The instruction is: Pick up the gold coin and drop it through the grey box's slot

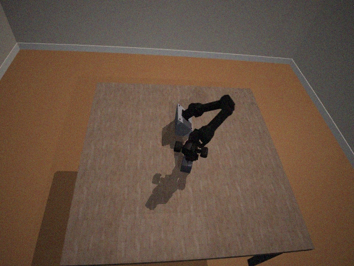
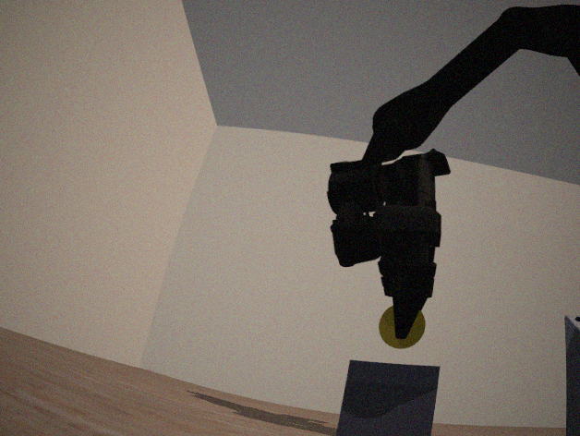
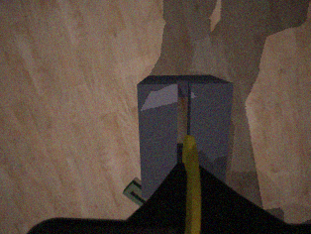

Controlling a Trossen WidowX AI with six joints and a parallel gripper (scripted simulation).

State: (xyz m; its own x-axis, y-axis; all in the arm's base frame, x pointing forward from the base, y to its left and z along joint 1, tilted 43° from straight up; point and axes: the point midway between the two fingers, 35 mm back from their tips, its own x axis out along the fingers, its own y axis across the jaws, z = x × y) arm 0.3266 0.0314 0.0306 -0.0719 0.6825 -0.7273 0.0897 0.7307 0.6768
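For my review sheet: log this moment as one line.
phase: carry | gripper: shut on coin | coin: edge-on above box slot, not yet in | holder: vacated

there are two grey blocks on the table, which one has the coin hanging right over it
The smaller grey box with the slot in its lid, directly beneath the gripper that pinches the gold coin. The taller grey block is where the arm is mounted.

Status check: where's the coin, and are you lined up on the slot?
Gripper shut on coin. Coin hanging just above grey box, edge in line with slot in wrist view. Nothing between coin and slot.
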